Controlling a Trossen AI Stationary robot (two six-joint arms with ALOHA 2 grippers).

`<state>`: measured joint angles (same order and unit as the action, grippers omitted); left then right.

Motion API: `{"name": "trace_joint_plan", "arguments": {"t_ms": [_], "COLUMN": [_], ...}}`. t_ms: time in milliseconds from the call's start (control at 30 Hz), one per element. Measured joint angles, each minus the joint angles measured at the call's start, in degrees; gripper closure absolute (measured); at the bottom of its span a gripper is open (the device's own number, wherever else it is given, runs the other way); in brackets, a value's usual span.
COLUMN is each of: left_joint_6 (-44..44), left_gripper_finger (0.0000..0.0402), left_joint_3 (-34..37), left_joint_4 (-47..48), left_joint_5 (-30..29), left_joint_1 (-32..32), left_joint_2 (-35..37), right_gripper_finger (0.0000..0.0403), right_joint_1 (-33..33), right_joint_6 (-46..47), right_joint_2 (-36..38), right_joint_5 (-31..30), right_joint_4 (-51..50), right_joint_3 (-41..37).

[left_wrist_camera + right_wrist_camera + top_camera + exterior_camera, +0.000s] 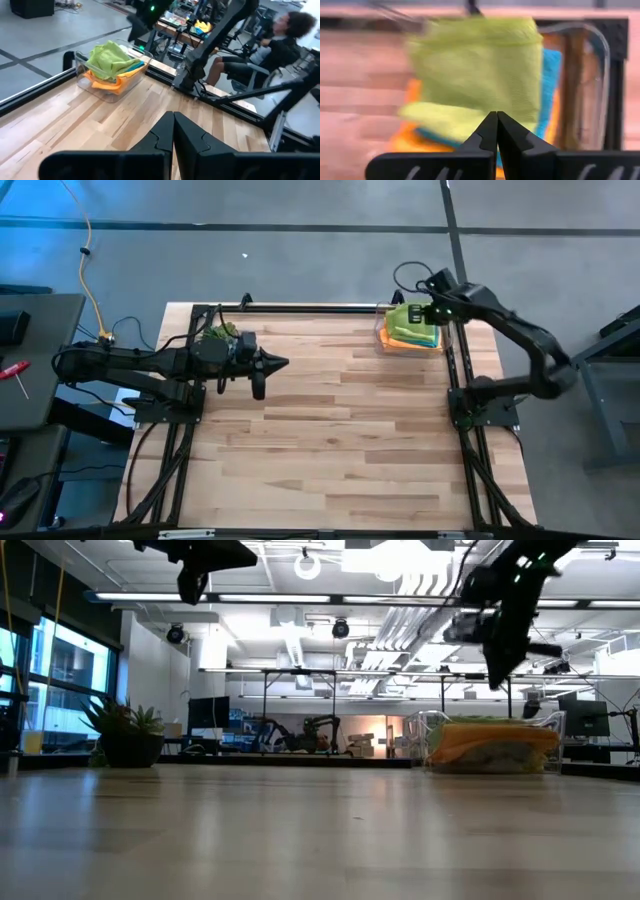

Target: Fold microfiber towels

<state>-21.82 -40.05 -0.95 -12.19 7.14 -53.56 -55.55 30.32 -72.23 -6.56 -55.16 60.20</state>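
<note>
clear plastic bin [384,337], upper right of the high view, at the table's far right corner; holds a pile of microfiber towels. lime green towel [412,319] on top, crumpled; orange towel [405,340] beneath, showing along the bin's near edge; teal towel [551,75] and yellow towel [440,119] seen between them in the right wrist view. grey one not made out.

right gripper [432,313], upper right of the high view, poised over the bin and the lime green towel, fingers pressed together, nothing between them. same gripper in the right wrist view [497,131], tips meeting in front of the pile, lower centre of frame. in the low view, hanging above the bin at upper right.

left gripper [281,363], left of centre in the high view, above bare tabletop, well apart from the bin, fingers closed and empty.

small green spiky plant [221,331], upper left of the table in the high view, just beside the left arm.

wooden table [330,450], light planks, black frame rails along the sides.

seated person [270,50], upper right of the left wrist view, beyond the table.
</note>
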Motion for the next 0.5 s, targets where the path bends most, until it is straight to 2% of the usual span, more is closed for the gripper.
{"name": "trace_joint_plan", "arguments": {"t_ms": [100,200,367,500], "left_joint_6": [1.67,3.30,5.34,7.03], "left_gripper_finger": [0.0401,0.0401,0.0401,0.0401], "left_joint_3": [0.00,0.00,0.00,0.00], "left_joint_4": [0.00,-0.34,-3.23,-3.69], "left_joint_5": [1.65,2.15,3.76,7.15], "left_joint_1": [0.00,0.00,0.00,0.00], "left_joint_2": [0.00,0.86,3.95,7.13], "right_gripper_finger": [0.0403,0.0403,0.0403,0.0403], "right_joint_1": [4.65,12.08,26.63,35.52], "right_joint_6": [2.62,6.26,9.66,7.26], "right_joint_2": [7.29,14.15,22.43,25.66], "right_joint_5": [2.80,5.54,4.92,3.25], "right_joint_4": [4.52,12.42,30.65,41.95], "right_joint_3": [-2.38,-6.55,-15.52,-19.75]}}
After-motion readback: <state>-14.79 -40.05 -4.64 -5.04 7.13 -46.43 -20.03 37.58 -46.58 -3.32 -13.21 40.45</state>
